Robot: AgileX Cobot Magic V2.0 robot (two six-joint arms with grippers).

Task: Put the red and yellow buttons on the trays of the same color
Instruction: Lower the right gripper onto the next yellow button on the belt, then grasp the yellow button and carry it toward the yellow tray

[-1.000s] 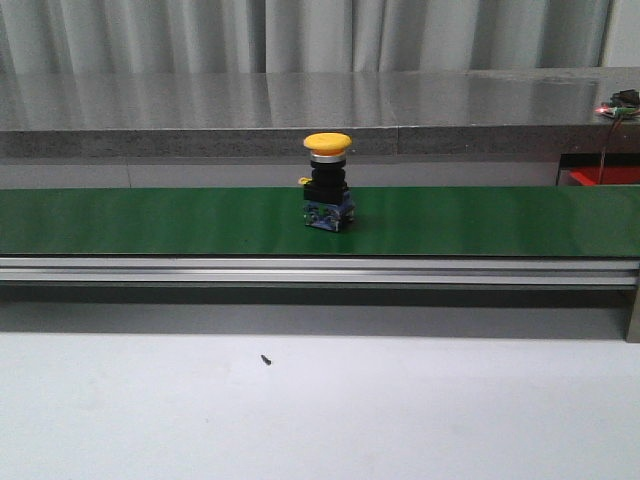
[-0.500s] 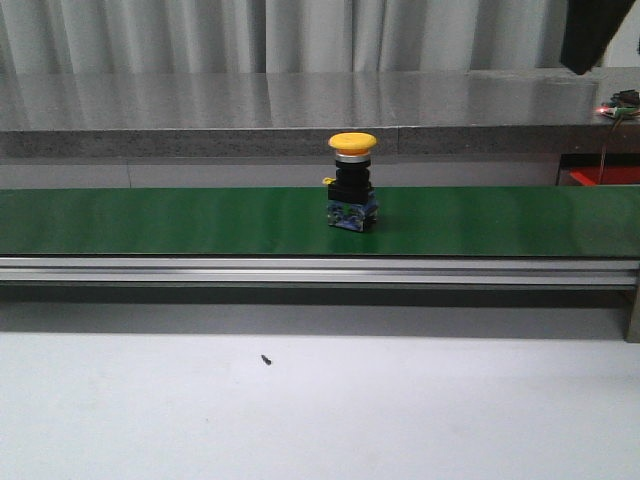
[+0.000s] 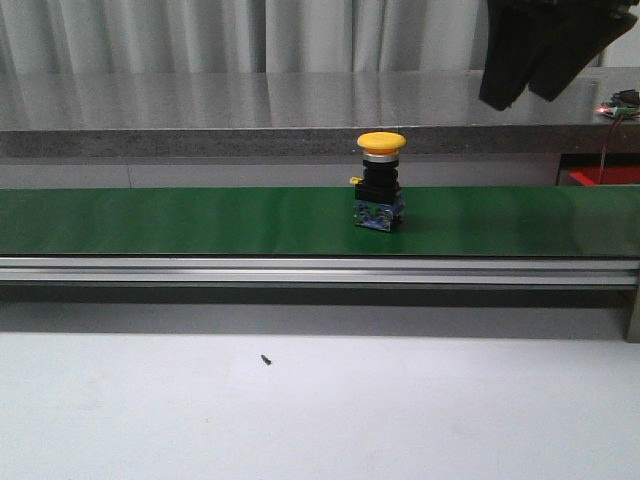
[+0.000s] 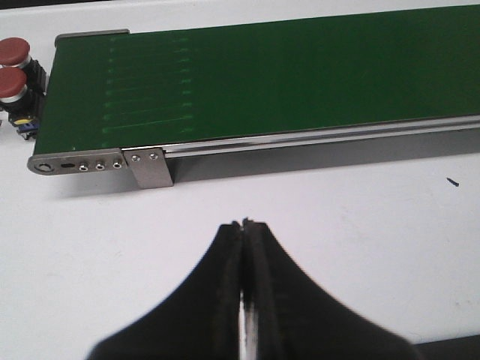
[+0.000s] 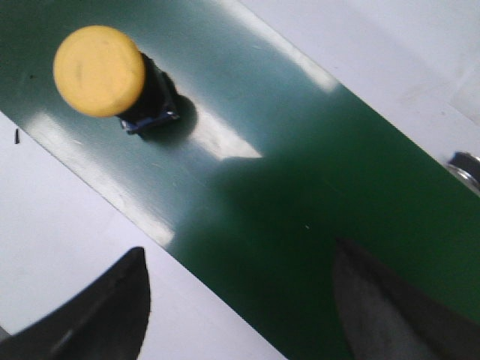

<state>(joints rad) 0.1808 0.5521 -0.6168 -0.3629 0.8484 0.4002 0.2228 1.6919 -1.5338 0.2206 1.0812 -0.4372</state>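
Observation:
A yellow button (image 3: pixel 381 182) with a black body stands upright on the green conveyor belt (image 3: pixel 200 220). It also shows in the right wrist view (image 5: pixel 101 73). My right gripper (image 3: pixel 535 85) hangs open and empty above the belt, up and to the right of the button; its fingertips (image 5: pixel 120 300) are spread wide. My left gripper (image 4: pixel 245 225) is shut and empty over the white table, near the belt's end. Two red buttons (image 4: pixel 13 67) stand beside that end of the belt. No tray is in view.
A grey stone ledge (image 3: pixel 300 110) runs behind the belt. An aluminium rail (image 3: pixel 300 270) edges the belt's front. A small black screw (image 3: pixel 266 359) lies on the white table. A red item (image 3: pixel 605 176) sits at far right.
The yellow button has travelled to the right along the belt. My right gripper has moved sideways into the front view at the upper right.

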